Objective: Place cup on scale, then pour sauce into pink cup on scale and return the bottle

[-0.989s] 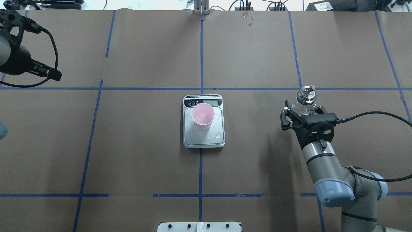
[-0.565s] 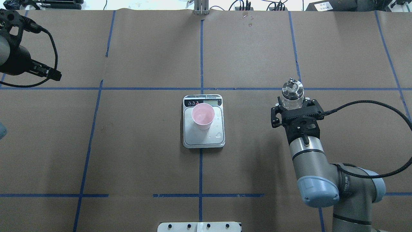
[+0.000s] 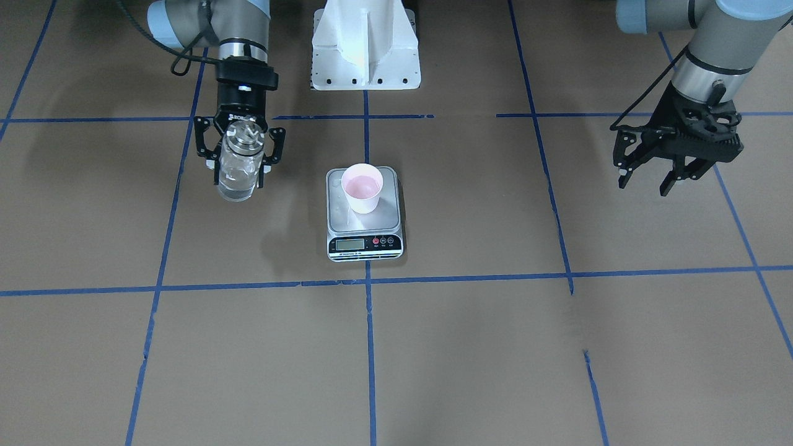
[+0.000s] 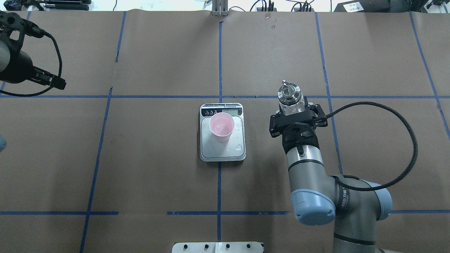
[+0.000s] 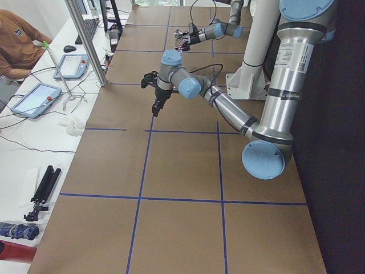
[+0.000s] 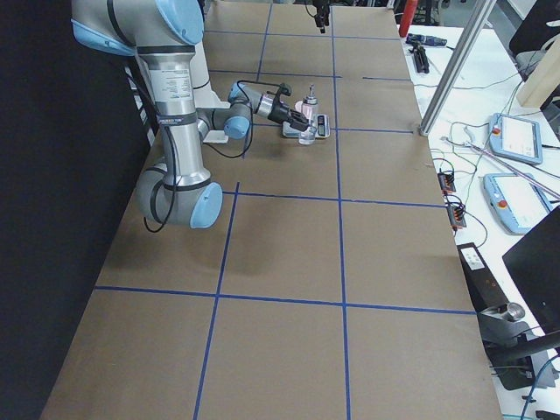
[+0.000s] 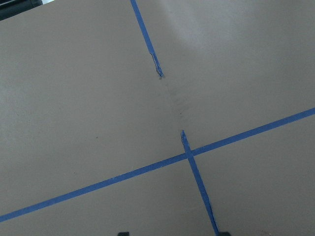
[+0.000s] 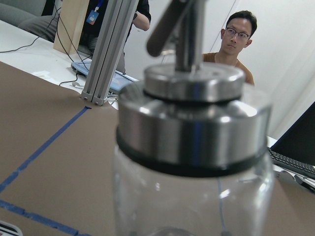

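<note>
The right claw (image 4: 294, 109) is pinching the bottle (image 4: 289, 96) around its glass body, below the metal collar. The bottle's long axis stands close to upright, with the spout on top, and it hangs above the worktop (image 4: 158, 158) rather than resting on it. Clear sauce (image 3: 234, 183) shows through the lower part of the glass.

In the overhead view, the cup (image 4: 221, 127) lies at about 9 o'clock from this claw, a touch toward 8, well apart from it with bare worktop between. The cup stands upright on the scale (image 4: 222, 149), toward the display end of the platform, so the first step looks done. To pour, the bottle would have to travel toward 9 o'clock and tip its spout that way over the cup's rim.

The left claw (image 3: 658, 178) is spread and holds nothing, far off at the cup's 10 o'clock in the overhead view. The right arm is clearly the nearer one.

Count: one bottle, one cup, one scale, two claws.
</note>
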You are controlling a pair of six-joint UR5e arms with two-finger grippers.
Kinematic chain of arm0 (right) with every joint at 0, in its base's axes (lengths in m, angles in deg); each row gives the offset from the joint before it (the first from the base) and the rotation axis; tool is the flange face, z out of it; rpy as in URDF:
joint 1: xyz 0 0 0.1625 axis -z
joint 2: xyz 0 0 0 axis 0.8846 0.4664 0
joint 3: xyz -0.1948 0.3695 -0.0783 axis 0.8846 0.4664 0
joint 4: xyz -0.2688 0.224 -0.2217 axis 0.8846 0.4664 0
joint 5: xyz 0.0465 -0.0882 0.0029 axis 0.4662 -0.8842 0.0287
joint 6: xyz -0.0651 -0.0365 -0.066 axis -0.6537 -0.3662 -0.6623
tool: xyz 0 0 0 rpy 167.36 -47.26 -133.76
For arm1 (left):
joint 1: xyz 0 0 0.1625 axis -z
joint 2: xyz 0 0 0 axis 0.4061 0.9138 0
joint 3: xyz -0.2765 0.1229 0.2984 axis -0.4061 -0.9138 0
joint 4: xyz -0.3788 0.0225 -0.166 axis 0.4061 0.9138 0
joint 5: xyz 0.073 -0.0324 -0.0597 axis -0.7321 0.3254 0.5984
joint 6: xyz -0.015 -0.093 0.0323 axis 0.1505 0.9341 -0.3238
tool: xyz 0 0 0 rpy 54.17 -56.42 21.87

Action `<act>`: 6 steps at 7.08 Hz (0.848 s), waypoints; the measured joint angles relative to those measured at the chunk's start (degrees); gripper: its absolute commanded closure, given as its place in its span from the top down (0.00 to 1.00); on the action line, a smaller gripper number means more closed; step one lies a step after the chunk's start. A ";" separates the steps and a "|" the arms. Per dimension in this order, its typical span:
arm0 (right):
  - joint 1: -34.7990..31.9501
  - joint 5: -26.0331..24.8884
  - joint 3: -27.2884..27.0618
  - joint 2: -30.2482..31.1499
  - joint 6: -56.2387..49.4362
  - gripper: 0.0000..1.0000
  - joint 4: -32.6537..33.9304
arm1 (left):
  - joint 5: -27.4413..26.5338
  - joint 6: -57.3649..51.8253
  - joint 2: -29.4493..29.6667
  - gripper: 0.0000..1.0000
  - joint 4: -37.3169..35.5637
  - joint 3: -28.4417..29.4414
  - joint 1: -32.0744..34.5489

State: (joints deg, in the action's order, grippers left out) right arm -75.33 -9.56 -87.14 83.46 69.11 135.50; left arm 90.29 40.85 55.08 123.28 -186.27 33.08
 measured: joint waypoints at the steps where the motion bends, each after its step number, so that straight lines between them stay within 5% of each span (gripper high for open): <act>1: 0.14 0.17 0.18 -2.60 -3.16 0.00 4.96 | 0.76 -0.10 -0.28 0.67 0.01 -0.16 0.03; 6: 1.93 -1.23 0.55 -7.67 -24.57 0.00 25.22 | 4.49 -0.89 -1.03 0.67 0.10 -0.16 2.13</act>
State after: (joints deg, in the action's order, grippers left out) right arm -73.40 -10.79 -86.59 75.79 44.54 160.71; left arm 94.78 39.96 54.04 123.38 -186.43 35.21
